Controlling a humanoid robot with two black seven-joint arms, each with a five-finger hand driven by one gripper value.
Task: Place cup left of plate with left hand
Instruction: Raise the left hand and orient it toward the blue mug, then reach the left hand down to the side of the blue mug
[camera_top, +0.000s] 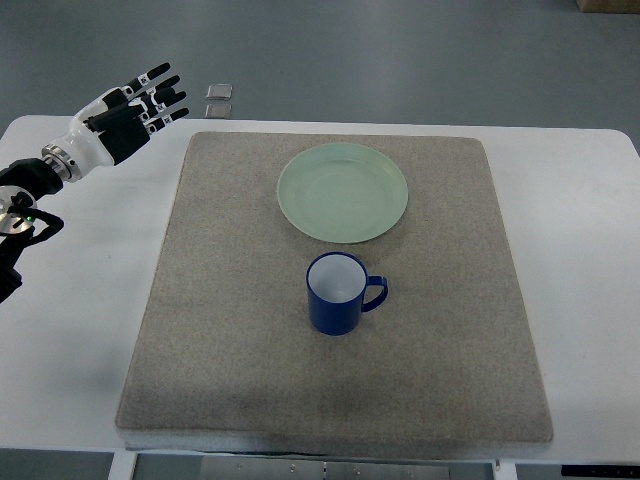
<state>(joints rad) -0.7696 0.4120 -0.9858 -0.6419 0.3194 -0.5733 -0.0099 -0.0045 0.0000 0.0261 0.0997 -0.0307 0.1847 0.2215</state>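
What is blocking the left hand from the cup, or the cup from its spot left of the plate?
Nothing visible. The left hand hangs open at the far left; only bare mat lies between it and the cup. The mat left of the plate is bare too.

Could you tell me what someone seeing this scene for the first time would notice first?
Probably the blue cup, upright near the middle of the grey mat, handle to the picture's right, with the pale green plate just beyond it. Next, the left hand at the upper left, fingers spread, holding nothing, well away from the cup.
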